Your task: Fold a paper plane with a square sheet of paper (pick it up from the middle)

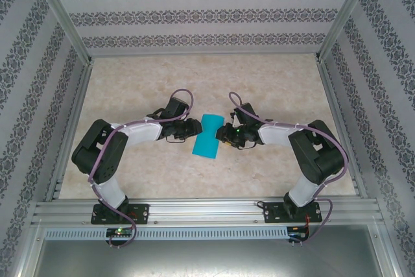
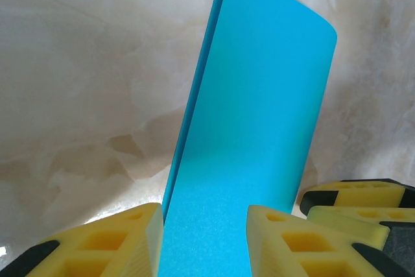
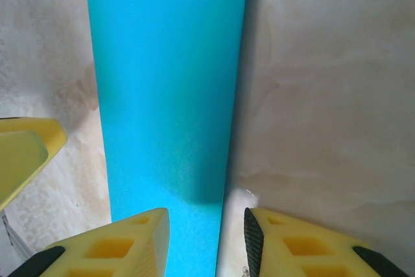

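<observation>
Marbled beige tabletop (image 1: pixel 272 89), patterned walls all round. The left gripper (image 2: pixel 204 225) has its jaws parted and nothing pinched. The teal sheet of paper (image 2: pixel 259 128) lies flat under the gap and runs straight ahead. The right gripper (image 3: pixel 207 222) is parted too, straddling one long edge of the sheet. From above, the sheet sits mid-table, already doubled into a strip with its long axis running near-to-far. There's an arm on each side, about equally close, so I reckon either one could pinch an edge.

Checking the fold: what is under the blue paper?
Under the blue paper, a second layer peeks out along its left edge; all rests on the marbled table. Anything between layers or beneath is covered.
</observation>
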`<action>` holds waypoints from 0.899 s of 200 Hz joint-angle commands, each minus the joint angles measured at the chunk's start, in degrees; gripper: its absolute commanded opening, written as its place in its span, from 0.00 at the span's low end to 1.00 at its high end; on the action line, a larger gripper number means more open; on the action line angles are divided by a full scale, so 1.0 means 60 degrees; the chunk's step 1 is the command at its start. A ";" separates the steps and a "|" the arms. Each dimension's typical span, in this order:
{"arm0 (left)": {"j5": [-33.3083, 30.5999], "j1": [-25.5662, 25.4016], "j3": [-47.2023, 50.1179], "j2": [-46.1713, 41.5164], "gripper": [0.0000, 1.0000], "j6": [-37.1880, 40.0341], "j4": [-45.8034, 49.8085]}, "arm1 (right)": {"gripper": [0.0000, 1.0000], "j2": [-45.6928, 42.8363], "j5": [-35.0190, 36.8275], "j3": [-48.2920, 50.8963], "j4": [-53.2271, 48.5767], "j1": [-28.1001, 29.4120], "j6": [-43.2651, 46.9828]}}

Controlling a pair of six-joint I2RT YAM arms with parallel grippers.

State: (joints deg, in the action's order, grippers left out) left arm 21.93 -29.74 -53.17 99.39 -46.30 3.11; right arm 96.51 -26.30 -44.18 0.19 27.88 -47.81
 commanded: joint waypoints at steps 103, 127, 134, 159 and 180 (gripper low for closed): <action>-0.0424 -0.0099 0.0026 -0.0196 0.40 0.0029 0.0155 | 0.33 0.1654 -0.0378 -0.1812 0.0594 -0.0325 -0.0028; -0.0479 -0.0098 0.0072 -0.0233 0.40 -0.0010 0.0114 | 0.24 0.1993 -0.0678 -0.2197 0.0451 -0.0361 0.0247; -0.0502 -0.0098 0.0086 -0.0260 0.40 0.0009 0.0124 | 0.25 0.2115 -0.0829 -0.2365 0.0365 -0.0382 0.0352; -0.0566 -0.0096 0.0093 -0.0334 0.40 0.0054 0.0232 | 0.28 0.2302 -0.0908 -0.2682 -0.0091 -0.0471 0.0660; -0.0616 -0.0090 0.0151 -0.0408 0.40 0.0043 0.0220 | 0.35 0.1863 -0.0568 -0.2587 -0.0457 -0.0585 0.0818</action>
State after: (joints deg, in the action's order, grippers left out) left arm 19.40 -29.74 -53.12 99.09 -46.33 3.27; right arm 109.49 -30.30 -59.09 1.32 25.58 -45.82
